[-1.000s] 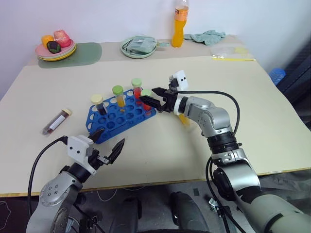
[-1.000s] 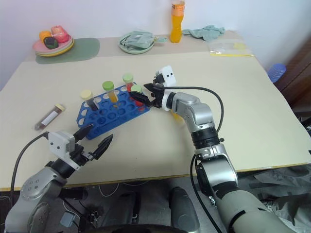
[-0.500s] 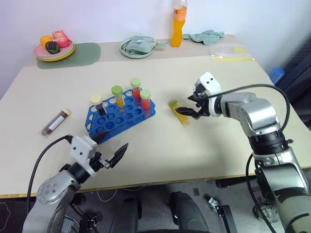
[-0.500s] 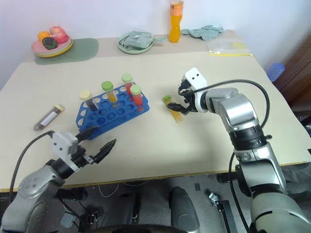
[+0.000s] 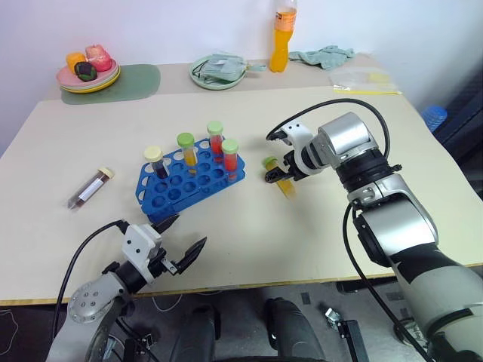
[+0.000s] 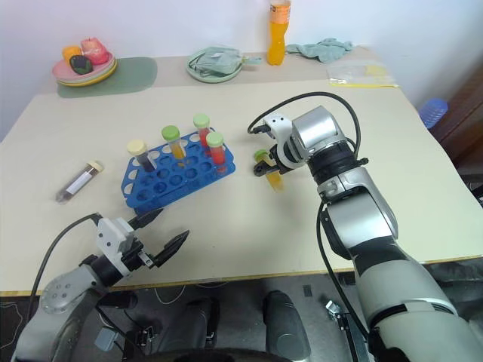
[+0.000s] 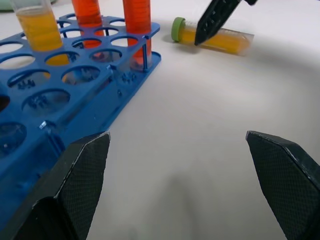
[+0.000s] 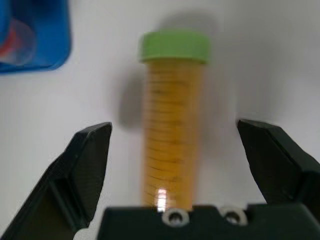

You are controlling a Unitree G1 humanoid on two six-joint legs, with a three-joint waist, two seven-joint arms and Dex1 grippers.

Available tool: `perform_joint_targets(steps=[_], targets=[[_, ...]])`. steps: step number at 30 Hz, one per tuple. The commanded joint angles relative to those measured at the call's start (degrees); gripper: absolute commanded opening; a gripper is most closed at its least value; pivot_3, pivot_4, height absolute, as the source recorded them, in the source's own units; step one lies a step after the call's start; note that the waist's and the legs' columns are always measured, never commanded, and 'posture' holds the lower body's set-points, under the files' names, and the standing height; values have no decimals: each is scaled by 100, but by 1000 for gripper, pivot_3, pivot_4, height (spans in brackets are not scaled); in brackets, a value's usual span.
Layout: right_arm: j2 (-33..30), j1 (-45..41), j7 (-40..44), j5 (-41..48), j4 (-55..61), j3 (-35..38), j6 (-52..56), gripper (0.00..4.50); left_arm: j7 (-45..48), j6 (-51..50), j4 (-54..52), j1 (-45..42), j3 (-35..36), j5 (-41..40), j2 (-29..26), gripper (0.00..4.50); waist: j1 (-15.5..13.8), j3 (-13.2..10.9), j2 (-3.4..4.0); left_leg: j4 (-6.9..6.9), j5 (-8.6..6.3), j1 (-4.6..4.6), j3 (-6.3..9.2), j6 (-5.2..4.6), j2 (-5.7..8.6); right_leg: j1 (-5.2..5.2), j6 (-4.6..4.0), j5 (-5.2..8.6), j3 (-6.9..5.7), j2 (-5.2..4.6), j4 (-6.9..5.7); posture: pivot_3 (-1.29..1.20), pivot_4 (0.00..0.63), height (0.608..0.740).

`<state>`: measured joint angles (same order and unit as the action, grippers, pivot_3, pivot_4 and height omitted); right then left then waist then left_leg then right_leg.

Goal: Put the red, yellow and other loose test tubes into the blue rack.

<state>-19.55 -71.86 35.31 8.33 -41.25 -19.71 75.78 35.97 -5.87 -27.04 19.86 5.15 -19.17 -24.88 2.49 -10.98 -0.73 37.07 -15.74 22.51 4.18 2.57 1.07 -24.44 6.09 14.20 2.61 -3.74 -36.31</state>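
Nearest the robot, the left gripper [image 5: 175, 245] hangs just inside the front edge of the surface [image 5: 249, 226], its two black fingers spread wide and holding nothing, near the front corner of the blue rack [image 5: 189, 177]. Farther in, the right gripper [image 5: 276, 157] points steeply down over the yellow test tube [image 5: 278, 176], which lies flat on the surface just beside the rack's right end, green cap toward the far side. In the right wrist view the fingers stand wide to either side of the tube's body, apart from it. The step in hand appears to be the pick of this tube. To do it well, the gripper should likely come down centred on the tube's middle, close across its width so it cannot roll away, then lift clear before turning it upright over a free hole. The four tubes already standing in the rack [image 5: 215, 141] are spread along its far side, so a hole toward the near side looks easier to reach. A dark loose tube [image 5: 88, 188] lies well to the rack's left. At the far edge sit a plate of fruit [image 5: 85, 69], a green dish [image 5: 215, 72], an orange bottle [image 5: 282, 34] and a cloth [image 5: 324, 55], none in the way.
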Motion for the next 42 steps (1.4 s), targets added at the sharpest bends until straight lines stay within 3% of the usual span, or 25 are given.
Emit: perform_joint_targets(steps=[1,4,9,12,15,17,20,22,24,30,35,42], targets=[[7,-198,173,-146,24,-215,-135,3144,-45,251,-88,136,-43,97,71,4500,4,0,0,0,0,-1,0,0,-1,0,0,0,0,1,-1,0,150,740],[-98,-134,436,-85,435,-398,5,1633,-73,277,-96,192,-10,113,105,4500,5,-1,2,0,0,-2,1,0,-2,0,0,0,-1,4,-3,0,150,740],[-400,225,494,36,1461,-268,150,1633,-89,264,-100,222,59,94,82,4500,-11,0,1,-1,0,0,3,-1,-2,-2,1,0,-1,3,-3,0,150,740],[-878,759,1025,482,2845,-219,86,1633,-134,212,-107,202,134,78,46,4500,-40,0,0,2,0,4,10,-1,0,0,2,1,-4,3,0,0,150,740],[-1635,1796,2011,1215,4777,123,-746,1633,-193,136,-129,237,410,-21,-23,4500,-55,-1,0,3,-2,10,15,-3,-1,0,4,2,-9,4,4,0,150,740],[-1752,2268,2169,1446,5457,342,-1162,1633,-179,94,-147,257,514,-81,-57,4500,-27,-1,0,2,-5,11,15,-9,-1,0,7,4,-11,5,6,0,150,740],[-1235,2937,2005,1620,6111,614,-2191,1633,-189,50,-129,240,628,-129,-70,4500,22,0,-1,4,-5,-3,5,-10,-10,5,7,4,-5,12,0,0,150,740],[-384,3125,1489,1478,6040,574,-2985,1633,-267,-1,-72,159,759,-226,-30,4500,41,2,-4,4,-5,-14,-2,-10,-22,11,6,4,-1,24,-3,0,150,740],[478,3150,987,1392,5670,531,-3360,1633,-330,-25,-11,83,852,-261,-18,4500,44,1,-3,7,-5,-17,-5,-9,-46,11,-6,-4,1,46,-5,0,150,740],[2159,2874,-110,765,4012,493,-5133,1633,-482,-132,-108,62,1000,-277,-15,4500,3,8,-14,10,-2,-15,-1,-2,-49,11,-15,-10,0,45,-9,0,150,740],[2605,2749,-380,403,2809,569,-6248,1633,-716,-313,-479,213,1092,-324,32,4500,3,8,-14,3,-2,-15,-2,0,-50,3,-17,-12,-1,45,-10,0,150,740],[2670,2851,-331,177,2138,538,-7027,1633,-925,-503,-822,372,1131,-362,78,4500,8,7,-12,3,-1,-15,-3,1,-51,2,-19,-13,-1,48,-11,0,150,740]])
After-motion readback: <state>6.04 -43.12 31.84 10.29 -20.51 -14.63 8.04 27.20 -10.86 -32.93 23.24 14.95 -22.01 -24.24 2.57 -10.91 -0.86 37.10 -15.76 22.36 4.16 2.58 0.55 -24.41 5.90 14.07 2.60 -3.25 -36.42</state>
